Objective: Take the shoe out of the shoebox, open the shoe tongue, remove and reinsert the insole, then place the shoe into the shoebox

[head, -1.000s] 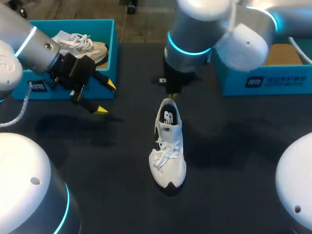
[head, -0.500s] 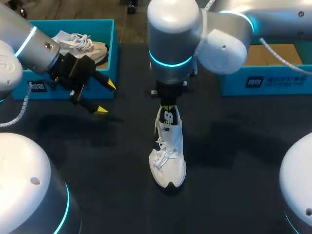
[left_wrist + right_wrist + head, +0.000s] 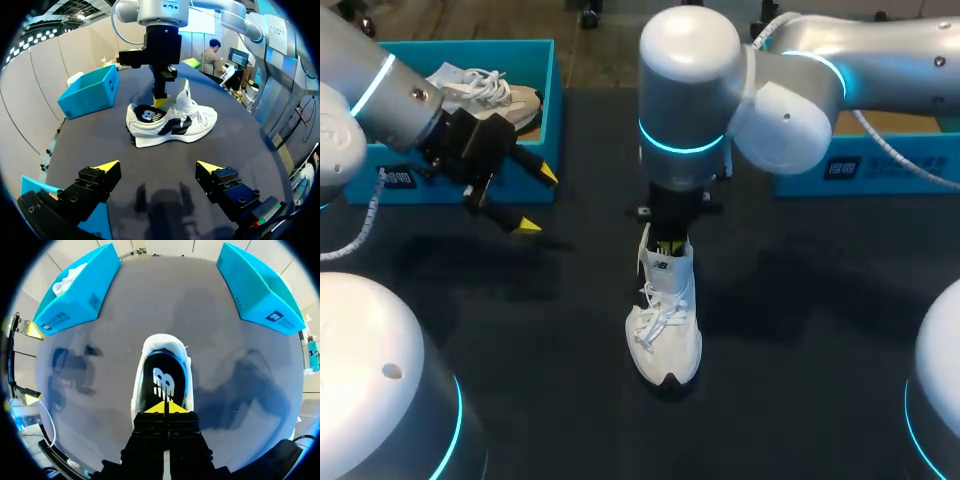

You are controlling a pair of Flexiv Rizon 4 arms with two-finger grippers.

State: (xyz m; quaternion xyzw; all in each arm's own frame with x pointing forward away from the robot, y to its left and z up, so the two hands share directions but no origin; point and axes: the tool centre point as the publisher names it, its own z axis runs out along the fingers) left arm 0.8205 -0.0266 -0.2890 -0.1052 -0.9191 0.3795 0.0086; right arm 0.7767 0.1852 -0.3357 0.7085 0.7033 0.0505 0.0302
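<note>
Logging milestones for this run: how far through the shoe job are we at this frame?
Done: shoe is out, standing on the table, tongue raised. In hand: right claw, shut, down at the insole in the heel opening; insole not out yet. Left claw open, clear of the shoe. Left: pull and refit insole, return shoe to shoebox.

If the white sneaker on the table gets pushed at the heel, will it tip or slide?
Likely slide: the sneaker rests flat on its broad sole on the smooth table. It looks light, so the right pincer at its heel could shift it easily. Its upright tongue looks soft and would probably bend.
</note>
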